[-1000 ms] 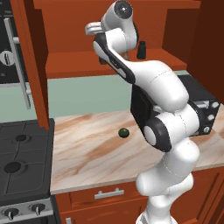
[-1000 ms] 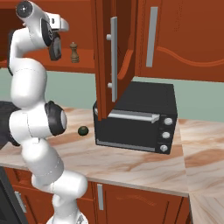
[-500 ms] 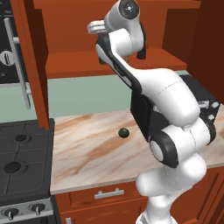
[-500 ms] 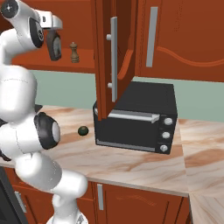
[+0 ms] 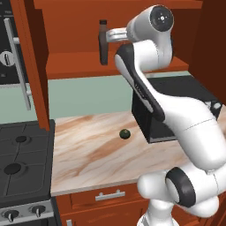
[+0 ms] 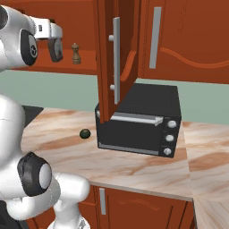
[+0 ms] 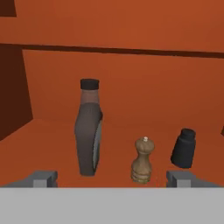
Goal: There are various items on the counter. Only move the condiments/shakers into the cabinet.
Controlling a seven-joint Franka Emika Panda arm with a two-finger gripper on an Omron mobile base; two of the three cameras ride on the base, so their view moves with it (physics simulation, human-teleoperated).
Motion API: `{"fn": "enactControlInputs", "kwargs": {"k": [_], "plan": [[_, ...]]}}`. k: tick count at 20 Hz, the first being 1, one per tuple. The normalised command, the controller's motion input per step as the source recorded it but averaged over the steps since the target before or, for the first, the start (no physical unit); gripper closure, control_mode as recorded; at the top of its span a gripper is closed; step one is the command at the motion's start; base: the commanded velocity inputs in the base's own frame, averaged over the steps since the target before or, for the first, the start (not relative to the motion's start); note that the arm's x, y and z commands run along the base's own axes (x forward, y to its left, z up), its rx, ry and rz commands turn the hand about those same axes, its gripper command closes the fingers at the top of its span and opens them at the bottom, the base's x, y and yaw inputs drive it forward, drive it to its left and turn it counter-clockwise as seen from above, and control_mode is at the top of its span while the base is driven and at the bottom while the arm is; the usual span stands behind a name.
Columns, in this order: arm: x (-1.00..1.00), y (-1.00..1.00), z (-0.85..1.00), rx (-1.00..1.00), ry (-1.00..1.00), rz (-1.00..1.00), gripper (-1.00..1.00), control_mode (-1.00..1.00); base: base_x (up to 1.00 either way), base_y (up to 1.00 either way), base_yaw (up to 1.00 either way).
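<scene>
open cabinet door hangs mid frame above black toaster oven. one green ball on counter. cabinet shelf: one brown bottle, one wooden shaker, one black shaker, hand view center. gripper released, empty.

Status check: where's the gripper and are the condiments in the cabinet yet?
Gripper open, empty, at cabinet shelf. Brown bottle, wooden shaker, black shaker all upright on shelf. Green ball on counter. Nothing obstructing.
</scene>
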Motion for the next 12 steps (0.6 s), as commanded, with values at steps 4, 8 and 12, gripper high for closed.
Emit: {"fn": "enactControlInputs", "kwargs": {"k": [4, 8, 12], "plan": [[-1.0, -0.51, 0.0, 0.04, 0.04, 0.0, -1.0, -1.0, 0.0, 0.0, 0.0], [-1.0, -0.32, -0.2, 0.0, 0.13, -0.01, -1.0, -1.0, 0.0, 0.0, 0.0], [-1.0, -0.21, -0.48, 0.0, 0.25, -0.05, -1.0, -1.0, 0.0, 0.0, 0.0]]}}
